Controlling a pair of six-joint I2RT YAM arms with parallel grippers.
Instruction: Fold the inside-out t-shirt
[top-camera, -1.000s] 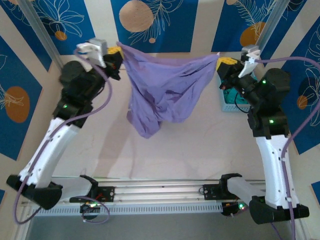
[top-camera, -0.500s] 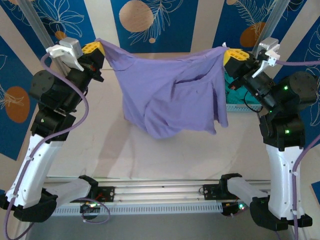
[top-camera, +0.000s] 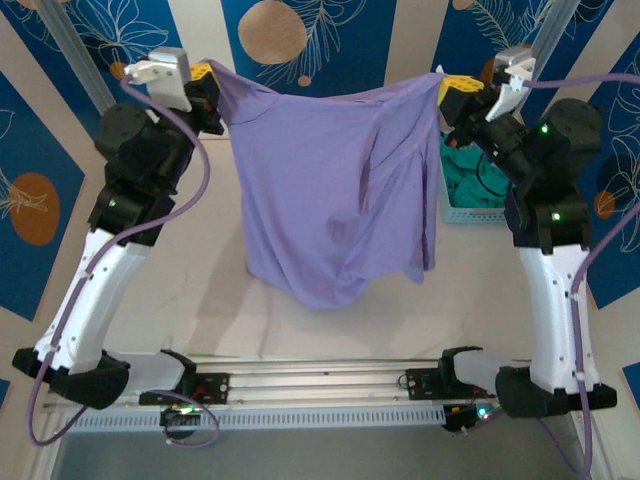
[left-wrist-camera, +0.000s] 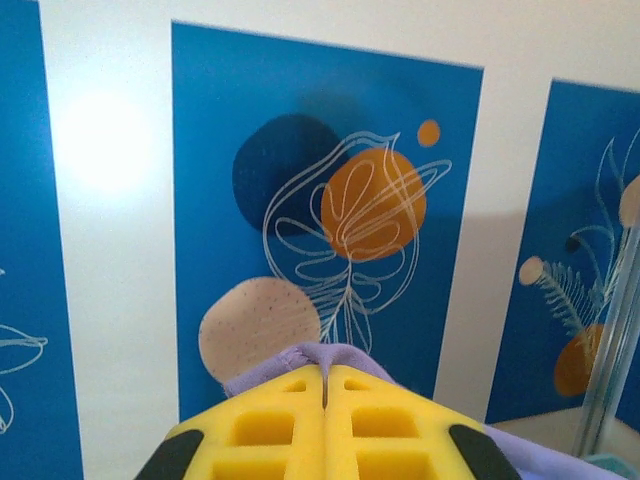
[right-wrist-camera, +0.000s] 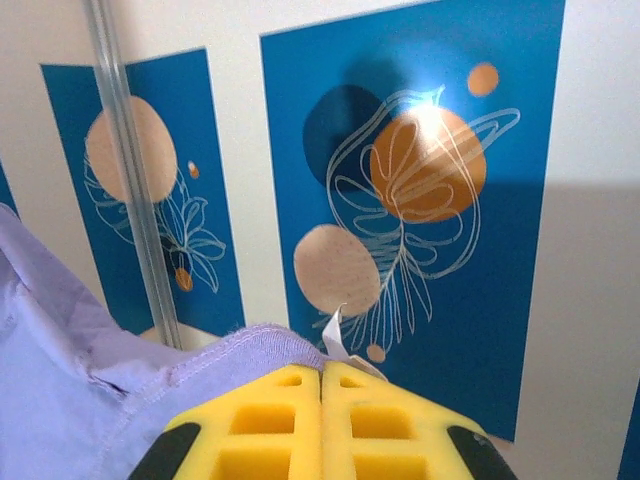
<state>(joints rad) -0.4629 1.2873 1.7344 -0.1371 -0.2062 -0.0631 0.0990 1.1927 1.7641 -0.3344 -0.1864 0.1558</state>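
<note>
- While both arms reach up toward the back wall, the inside-out t-shirt (top-camera: 330, 190) hangs between them as a lavender sheet. In the top view it is stretched from about 11 o'clock to about 1 o'clock and falls toward the middle of the counter (top-camera: 200, 300).
- At 11 o'clock the left claw (top-camera: 205, 80) has its yellow pads pressed together on the shirt's upper left corner. The left wrist view shows that claw (left-wrist-camera: 325, 395) with only a hairline seam between the pads and a lip of lavender cloth (left-wrist-camera: 300, 358) bulging out just past the tips.
- At 1 o'clock the right claw (top-camera: 455, 92) pinches the opposite upper corner. In the right wrist view its pads (right-wrist-camera: 290, 415) meet flush, the shirt's stitched edge (right-wrist-camera: 60, 400) runs off toward 9 o'clock, and a small white tag (right-wrist-camera: 333, 335) sticks up just beyond the tips.
- Between the two grips the top edge sags slightly. A long vertical fold runs down right of the middle, and a narrower strip of cloth hangs along the right side.
- The lowest cloth points toward 6 o'clock over the counter; whether it touches the surface cannot be told.
- At 3 o'clock, just beside the shirt's right edge, a light blue basket (top-camera: 470, 212) holds a teal garment (top-camera: 468, 172).
</note>
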